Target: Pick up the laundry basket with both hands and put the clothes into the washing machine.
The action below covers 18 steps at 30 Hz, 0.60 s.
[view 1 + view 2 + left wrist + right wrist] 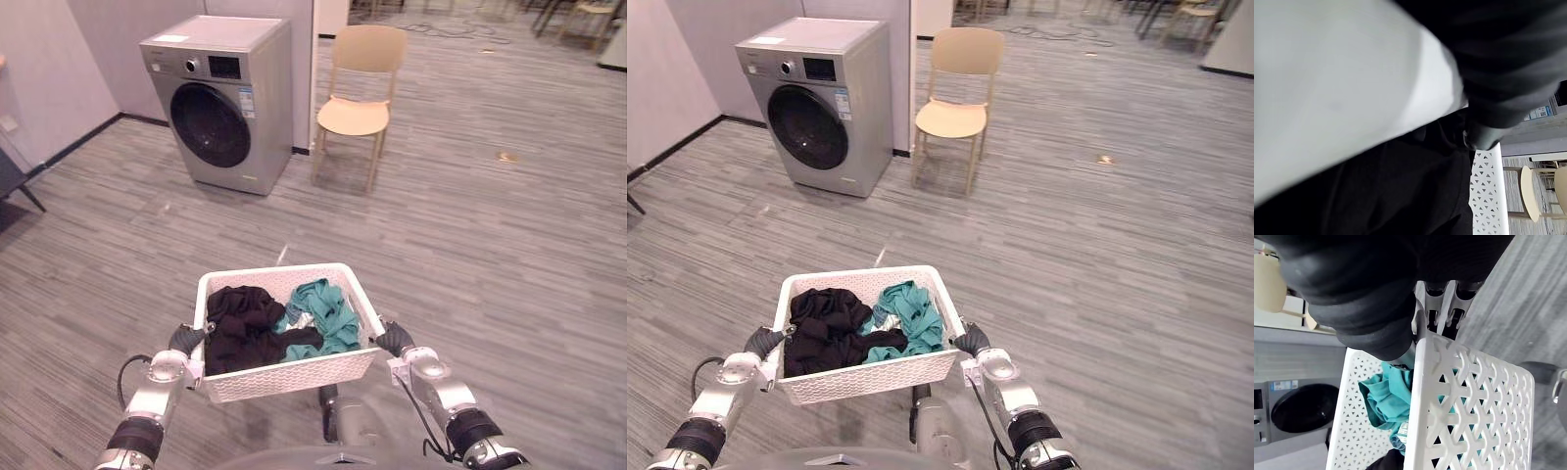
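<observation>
Right wrist view: the right hand (1376, 298) sits tight against one short end of the laundry basket (1469, 396), its dark ribbed cover just above the rim.
Right hand's hold: silver fingers (1444, 308) close on the top edge of the white lattice wall, their tips hidden behind the rim.
Left hand (185, 340): it lies against the opposite short end of the basket, its dark cover touching the rim. It is only slightly open, and its own wrist view shows a pale surface and dark cloth pressed close.
Basket's place: it hangs between the two hands, close in front of the robot, with its long side across the eye views.
Basket's tilt: the near wall sits lower in the eye views than the far wall, and the open top faces up.
Contents, left half: a black garment (240, 323) lies bunched on the side of the left hand.
Contents, right half: a teal garment (1386, 396) lies crumpled beside it, touching the black one and reaching toward the right hand's end.
Washing machine (220, 98): a silver front-loader stands well apart from the basket, ahead and to the robot's left, against the wall (59, 69), its round dark door toward the room.
Chair (358, 98): a pale wooden one stands just beside the machine, on its right.
Floor (490, 255): grey striped planks lie between the basket and the machine.
</observation>
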Available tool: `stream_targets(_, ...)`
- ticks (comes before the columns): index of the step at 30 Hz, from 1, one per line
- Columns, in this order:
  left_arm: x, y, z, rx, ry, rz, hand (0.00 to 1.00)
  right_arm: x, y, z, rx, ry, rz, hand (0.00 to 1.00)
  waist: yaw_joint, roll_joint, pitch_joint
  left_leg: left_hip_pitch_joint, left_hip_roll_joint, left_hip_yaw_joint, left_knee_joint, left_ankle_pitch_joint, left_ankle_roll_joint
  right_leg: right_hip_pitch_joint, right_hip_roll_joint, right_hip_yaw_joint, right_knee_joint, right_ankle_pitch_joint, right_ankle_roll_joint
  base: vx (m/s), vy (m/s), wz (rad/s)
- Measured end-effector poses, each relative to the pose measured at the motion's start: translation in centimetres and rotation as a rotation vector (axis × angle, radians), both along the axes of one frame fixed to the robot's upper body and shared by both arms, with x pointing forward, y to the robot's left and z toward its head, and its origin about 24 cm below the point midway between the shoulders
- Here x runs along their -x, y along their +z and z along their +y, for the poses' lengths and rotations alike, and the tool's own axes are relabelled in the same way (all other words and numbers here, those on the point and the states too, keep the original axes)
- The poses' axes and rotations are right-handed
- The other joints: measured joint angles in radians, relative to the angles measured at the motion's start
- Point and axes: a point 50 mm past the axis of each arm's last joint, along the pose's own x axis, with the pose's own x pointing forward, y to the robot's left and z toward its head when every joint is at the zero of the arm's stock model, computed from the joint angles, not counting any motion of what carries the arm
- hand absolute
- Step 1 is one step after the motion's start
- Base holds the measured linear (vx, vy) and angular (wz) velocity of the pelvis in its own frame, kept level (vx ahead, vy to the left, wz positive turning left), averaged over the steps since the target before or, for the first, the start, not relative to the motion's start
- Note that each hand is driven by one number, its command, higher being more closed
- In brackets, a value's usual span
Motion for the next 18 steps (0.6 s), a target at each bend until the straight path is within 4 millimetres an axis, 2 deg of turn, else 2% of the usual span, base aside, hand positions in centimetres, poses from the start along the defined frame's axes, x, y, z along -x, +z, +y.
stream_targets(1, 0.0, 0.0, -0.1, 0.003, 0.002, 0.003, 1.00, -0.1, 0.1, 0.0, 0.002, 0.001, -0.004, 1.00, 0.029, 0.004, 0.003, -0.050, 0.018, 0.010, 0.212, 0.008, 0.003, 0.051, 0.023, 0.010, 0.005, -0.029, -0.020, 0.61, -0.215, -0.47)
stream_targets(2, 0.0, 0.0, 0.1, -0.001, 0.003, 0.000, 1.00, -0.7, 0.5, 0.1, 0.004, 0.005, -0.020, 1.00, 0.073, -0.017, 0.010, -0.095, 0.001, 0.023, 0.379, 0.005, -0.002, 0.109, 0.026, 0.050, 0.017, -0.068, -0.039, 0.58, -0.187, -0.98)
stream_targets(3, -0.1, 0.1, 0.2, -0.004, 0.003, -0.002, 1.00, -1.2, 0.8, 0.2, 0.007, 0.010, -0.036, 1.00, 0.083, -0.029, 0.007, -0.134, -0.011, 0.027, 0.431, 0.004, -0.001, 0.143, 0.020, 0.071, 0.012, -0.092, -0.046, 0.51, -0.135, -0.79)
stream_targets(5, -1.0, 0.7, 0.3, -0.014, -0.005, -0.029, 1.00, -2.1, 1.6, 0.3, 0.009, 0.012, -0.070, 1.00, 0.080, -0.047, 0.014, -0.221, 0.005, 0.027, 0.396, 0.001, 0.024, 0.194, 0.010, 0.076, -0.019, -0.120, -0.049, 0.40, -0.077, -0.15)
stream_targets(6, -2.3, 1.5, 0.2, -0.017, -0.016, -0.066, 1.00, -2.6, 2.0, 0.2, 0.012, -0.002, -0.087, 1.00, 0.080, -0.050, 0.016, -0.275, 0.037, 0.039, 0.263, 0.001, 0.049, 0.237, 0.010, 0.086, -0.058, -0.119, -0.035, 0.46, -0.043, -0.04)
stream_targets(7, -3.1, 2.2, 0.2, -0.025, -0.025, -0.091, 1.00, -3.0, 2.4, 0.2, 0.016, -0.008, -0.104, 1.00, 0.082, -0.053, 0.018, -0.303, 0.061, 0.052, 0.042, 0.002, 0.058, 0.273, 0.009, 0.094, -0.103, -0.117, -0.031, 0.37, -0.029, -0.13)
stream_targets(8, -3.3, 2.3, 0.3, -0.032, -0.029, -0.097, 1.00, -3.3, 2.6, 0.3, 0.017, -0.007, -0.113, 1.00, 0.085, -0.052, 0.016, -0.307, 0.065, 0.047, -0.105, 0.005, 0.055, 0.285, 0.010, 0.101, -0.122, -0.119, -0.026, 0.36, 0.024, -0.39)
stream_targets(9, -3.4, 2.5, 0.6, -0.041, -0.028, -0.103, 1.00, -4.1, 3.3, 0.4, 0.018, 0.000, -0.138, 1.00, 0.087, -0.048, 0.014, -0.309, 0.066, 0.014, -0.417, 0.044, 0.036, 0.303, 0.022, 0.134, -0.157, -0.131, -0.013, 0.40, 0.128, -0.69)
stream_targets(10, -3.4, 2.5, 0.8, -0.042, -0.024, -0.104, 1.00, -4.8, 3.9, 0.5, 0.021, 0.005, -0.159, 1.00, 0.096, -0.013, -0.008, -0.308, 0.074, -0.060, -0.716, 0.126, 0.003, 0.304, 0.040, 0.171, -0.173, -0.139, -0.002, 0.49, 0.174, -0.79)
stream_targets(11, -3.4, 2.6, 0.8, -0.038, -0.019, -0.107, 1.00, -5.0, 4.1, 0.5, 0.026, 0.008, -0.167, 1.00, 0.099, 0.004, -0.019, -0.312, 0.088, -0.094, -0.824, 0.144, -0.025, 0.298, 0.054, 0.187, -0.176, -0.146, 0.009, 0.50, 0.281, -1.09)
stream_targets(12, -3.5, 2.7, 0.9, -0.038, -0.010, -0.111, 1.00, -5.8, 4.5, 0.8, 0.039, 0.027, -0.171, 1.00, 0.113, 0.028, -0.021, -0.338, 0.123, -0.115, -0.862, 0.147, -0.057, 0.293, 0.072, 0.218, -0.160, -0.180, 0.017, 0.45, 0.354, -1.17)
stream_targets(13, -3.3, 2.5, 1.1, -0.047, -0.009, -0.096, 1.00, -5.7, 4.1, 1.0, 0.043, 0.035, -0.154, 1.00, 0.126, 0.025, -0.029, -0.342, 0.130, -0.103, -0.789, 0.154, -0.046, 0.304, 0.063, 0.260, -0.106, -0.243, 0.000, 0.47, 0.410, -1.24)
stream_targets(14, -3.1, 2.2, 1.1, -0.051, -0.010, -0.081, 1.00, -5.6, 3.9, 1.0, 0.044, 0.036, -0.143, 1.00, 0.131, 0.017, -0.040, -0.338, 0.122, -0.080, -0.738, 0.157, -0.042, 0.305, 0.049, 0.278, -0.075, -0.279, 0.002, 0.56, 0.471, -1.21)
stream_targets(15, -2.6, 1.6, 0.8, -0.046, -0.015, -0.050, 1.00, -5.4, 3.5, 1.1, 0.041, 0.034, -0.128, 1.00, 0.136, 0.005, -0.060, -0.302, 0.105, -0.037, -0.687, 0.184, -0.069, 0.268, 0.031, 0.291, 0.110, -0.351, 0.019, 0.57, 0.456, -1.13)
stream_targets(16, -2.4, 1.1, 1.0, -0.054, -0.013, -0.025, 1.00, -5.2, 3.2, 1.4, 0.029, 0.031, -0.118, 1.00, 0.119, -0.024, -0.061, -0.269, 0.061, -0.009, -0.640, 0.249, -0.044, 0.181, -0.014, 0.252, 0.366, -0.352, 0.011, 0.56, 0.448, -0.96)
stream_targets(17, -2.2, 0.9, 1.0, -0.060, -0.019, -0.011, 1.00, -4.8, 2.8, 1.4, 0.026, 0.028, -0.103, 1.00, 0.108, -0.044, -0.053, -0.228, 0.031, 0.003, -0.634, 0.246, -0.027, 0.156, -0.048, 0.235, 0.468, -0.313, 0.004, 0.49, 0.415, -0.62)
stream_targets(18, -2.1, 0.7, 0.7, -0.072, -0.049, 0.010, 1.00, -4.0, 1.7, 0.9, 0.037, 0.012, -0.053, 1.00, 0.100, -0.064, -0.038, -0.115, -0.008, 0.038, -0.657, 0.223, 0.025, 0.122, -0.103, 0.205, 0.643, -0.150, -0.023, 0.58, 0.480, -0.51)
